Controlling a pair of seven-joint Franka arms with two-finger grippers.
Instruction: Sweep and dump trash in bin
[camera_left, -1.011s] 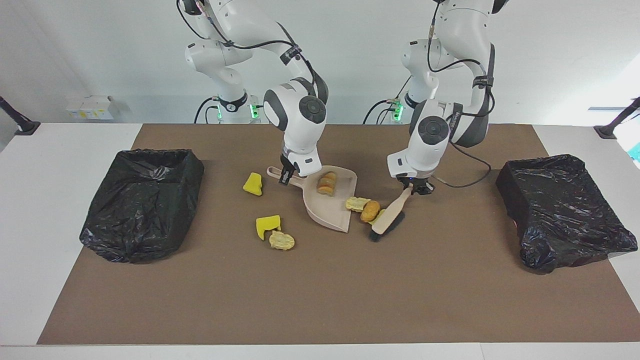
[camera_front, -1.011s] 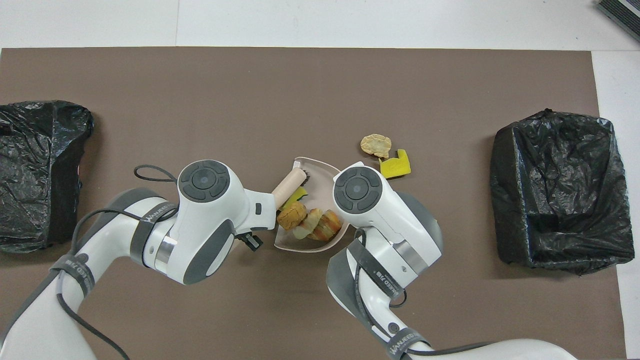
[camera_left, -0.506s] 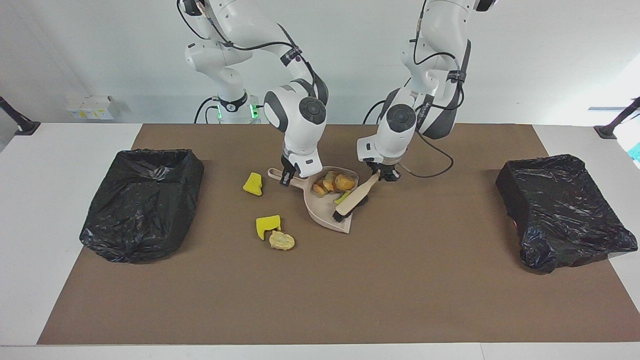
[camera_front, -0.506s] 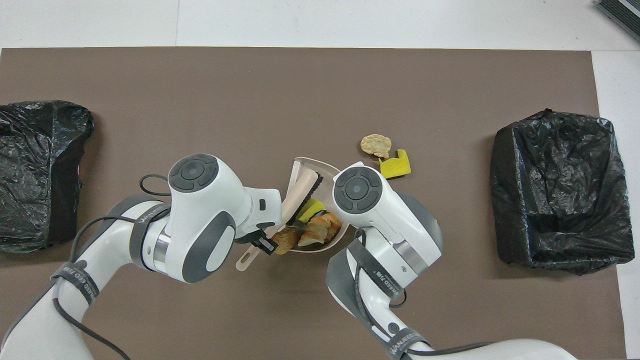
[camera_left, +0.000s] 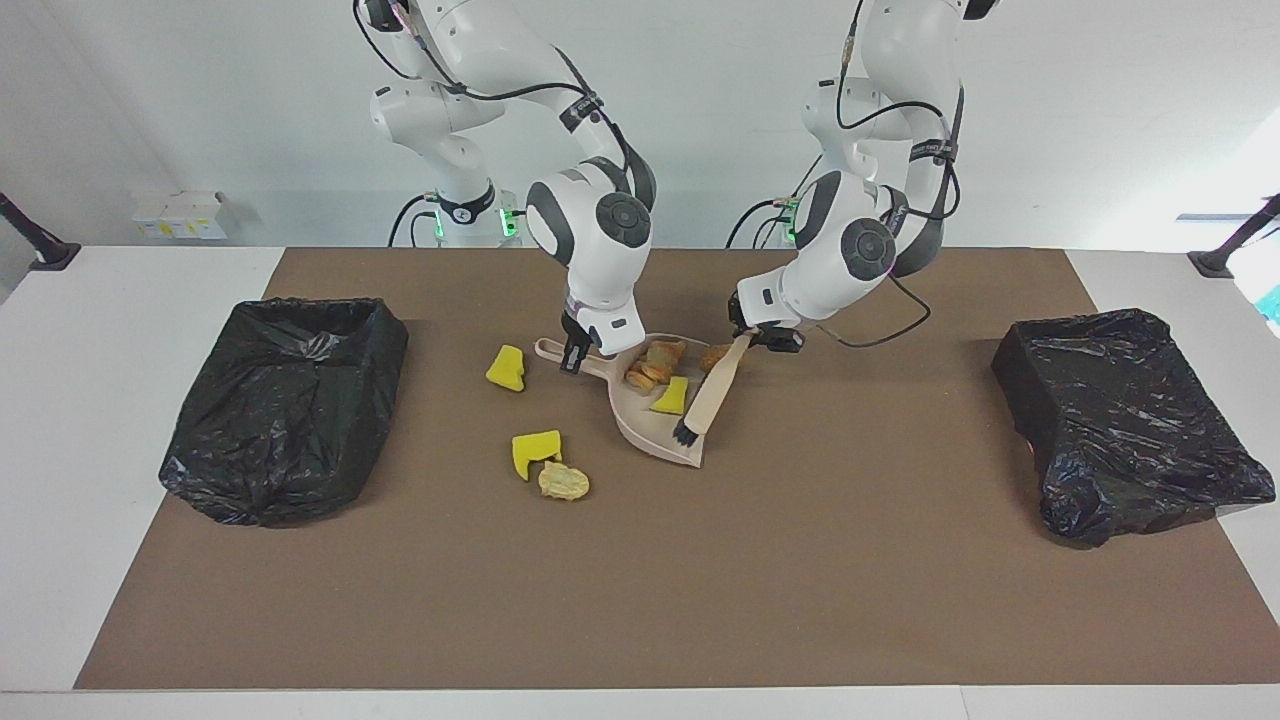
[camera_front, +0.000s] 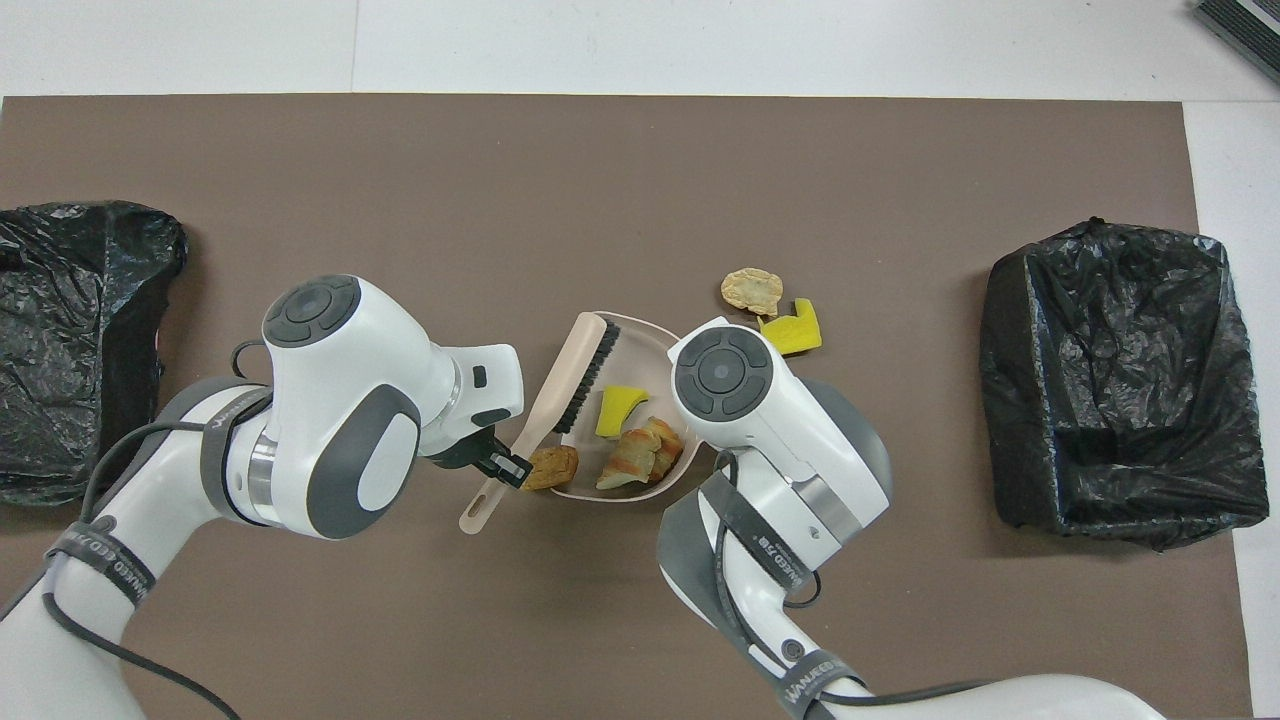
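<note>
Facing view, scanning across the frame. A black-lined bin (camera_left: 285, 405) is sitting at mid-left on the brown mat (camera_left: 640, 600). Three pieces of trash are lying loose on the mat left of centre: a yellow chunk (camera_left: 507, 367), below it a second yellow chunk (camera_left: 535, 451) touching a tan lump (camera_left: 563, 482).

Just left of centre, the right gripper (camera_left: 572, 356) is reaching down from the upper left, its fingers pinching the handle of the beige dustpan (camera_left: 650, 435), which is resting on the mat. Inside the pan, brown bread-like lumps (camera_left: 655, 362) are piling near the handle end, with a yellow piece (camera_left: 671, 396) below them. Another brown lump (camera_left: 716, 355) is sitting at the pan's upper right rim.

Right of centre, the left gripper (camera_left: 752, 338) is pinching the handle of the beige brush (camera_left: 710, 395); the brush is slanting down over the pan, its black bristles over the lip.

A second black-lined bin (camera_left: 1125, 420) is sitting at mid-right.
</note>
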